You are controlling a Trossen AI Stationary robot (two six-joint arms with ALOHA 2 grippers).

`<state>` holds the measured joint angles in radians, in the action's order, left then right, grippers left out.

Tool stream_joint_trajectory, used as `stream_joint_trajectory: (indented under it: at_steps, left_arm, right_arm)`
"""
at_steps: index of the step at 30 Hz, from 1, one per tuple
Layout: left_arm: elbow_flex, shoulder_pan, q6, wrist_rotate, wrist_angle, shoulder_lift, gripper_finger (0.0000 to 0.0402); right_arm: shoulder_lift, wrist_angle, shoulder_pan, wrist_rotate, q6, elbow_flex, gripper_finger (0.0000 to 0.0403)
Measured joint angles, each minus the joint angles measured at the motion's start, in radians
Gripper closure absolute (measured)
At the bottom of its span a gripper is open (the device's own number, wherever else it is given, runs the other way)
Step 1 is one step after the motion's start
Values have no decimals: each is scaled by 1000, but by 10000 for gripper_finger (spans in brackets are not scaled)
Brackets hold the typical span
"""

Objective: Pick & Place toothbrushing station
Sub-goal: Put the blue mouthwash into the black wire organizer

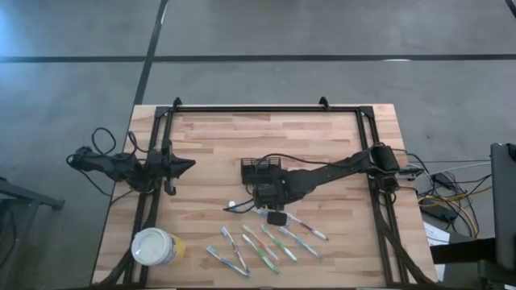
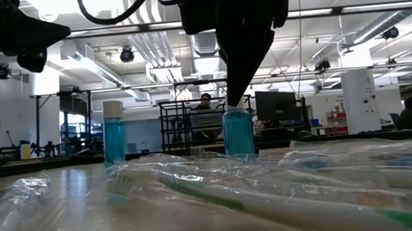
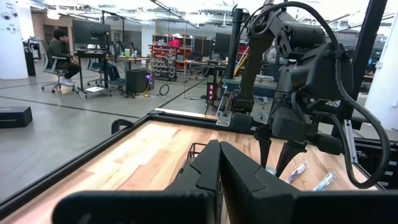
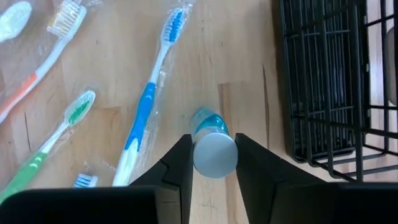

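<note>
The black wire-mesh caddy point(image 1: 260, 169) stands on its base at the table's middle; it also shows in the right wrist view point(image 4: 323, 81). My right gripper point(image 1: 266, 196) is just near of it, pointing down and shut on a small blue bottle point(image 2: 239, 131) that stands upright on the table. A second blue bottle point(image 2: 114, 138) stands apart from it. My left gripper point(image 1: 189, 167) is shut and empty, held above the table's left side. My right gripper pinches the blue bottle's round grey cap point(image 4: 214, 154) between its two fingers point(image 4: 180, 165), one on each side. The fingers come from above, pointing down. The bottle stands upright with its base on the table, beside the caddy.
Several wrapped toothbrushes point(image 1: 266, 242) lie on the near part of the table; some show in the right wrist view point(image 4: 149, 99). A round white-and-yellow cup point(image 1: 156, 246) stands at the near left corner.
</note>
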<state>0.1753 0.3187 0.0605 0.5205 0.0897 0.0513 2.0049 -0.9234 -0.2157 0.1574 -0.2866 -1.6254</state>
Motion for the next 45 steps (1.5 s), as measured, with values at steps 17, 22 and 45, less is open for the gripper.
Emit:
stream_joint_trajectory:
  at_steps: [17, 22, 45]
  left_arm:
    - [0, 0, -1, -3, 4, 0, 388]
    - [0, 0, -1, -3, 6, 0, 388]
    - [0, 0, -3, 2, 8, 0, 388]
  right_arm:
    - [-430, 324, -6, -1, 204, 215, 317]
    - [-674, 572, -7, -6, 235, 463, 317]
    - [-1536, 1234, -6, 107, 155, 1384, 317]
